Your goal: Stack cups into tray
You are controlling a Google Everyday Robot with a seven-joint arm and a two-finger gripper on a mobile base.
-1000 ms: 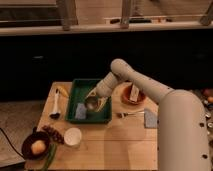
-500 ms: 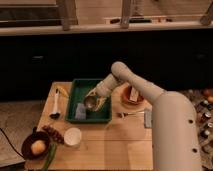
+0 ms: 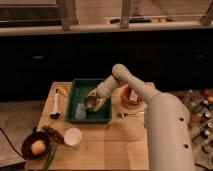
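Observation:
The dark green tray [image 3: 82,87] lies at the back left of the wooden table. My gripper [image 3: 95,100] reaches down into the tray's right half, at the dark olive-grey cup [image 3: 90,103], which sits tilted inside the tray. The white cup [image 3: 73,136] stands on the table in front of the tray, near the front left, apart from the gripper. A pale blue-grey piece [image 3: 80,111] lies in the tray's front left corner.
An orange-brown bowl [image 3: 131,96] sits right of the tray, partly behind my arm. A dark bowl with a yellow fruit [image 3: 36,146] is at the front left edge. A dark-ended utensil [image 3: 55,106] lies left of the tray. A fork [image 3: 129,115] lies right of the tray.
The arm and the olive-grey cup stay in about the same place in the tray. The white cup has not moved.

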